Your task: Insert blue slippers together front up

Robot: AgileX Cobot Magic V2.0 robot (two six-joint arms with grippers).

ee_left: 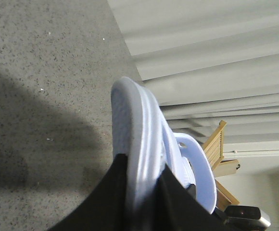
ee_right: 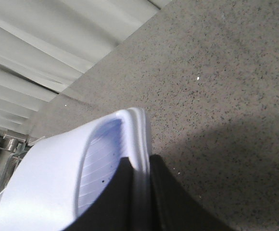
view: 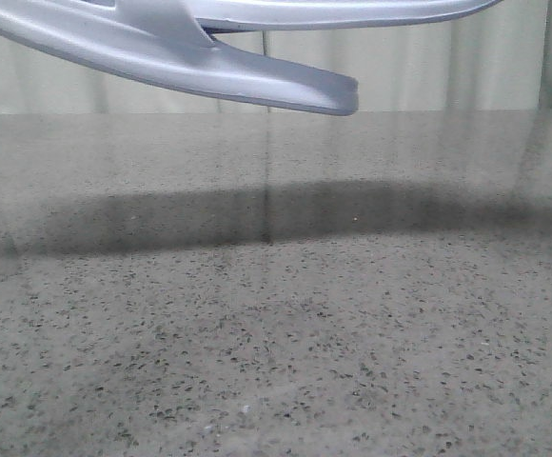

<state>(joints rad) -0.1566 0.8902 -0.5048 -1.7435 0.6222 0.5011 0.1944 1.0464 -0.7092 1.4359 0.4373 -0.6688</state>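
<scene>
Left hand (ee_left: 144, 192) shut on heel rim of blue slippers (ee_left: 144, 144), held up off tabletop (ee_left: 43, 72). Right wrist view: right hand (ee_right: 142, 192) pinching other rim. Front view: both high up. Prob. light, soft foam; grip thick edges.

Little of the robot shows. In the left wrist view, the left pincer (ee_left: 142, 192) has two matte black fingers (ee_left: 106, 202), broad and flat, widening toward the camera. In the right wrist view, the right pincer (ee_right: 139, 197) has the same plain black fingers (ee_right: 178, 202), smooth and unmarked.
</scene>
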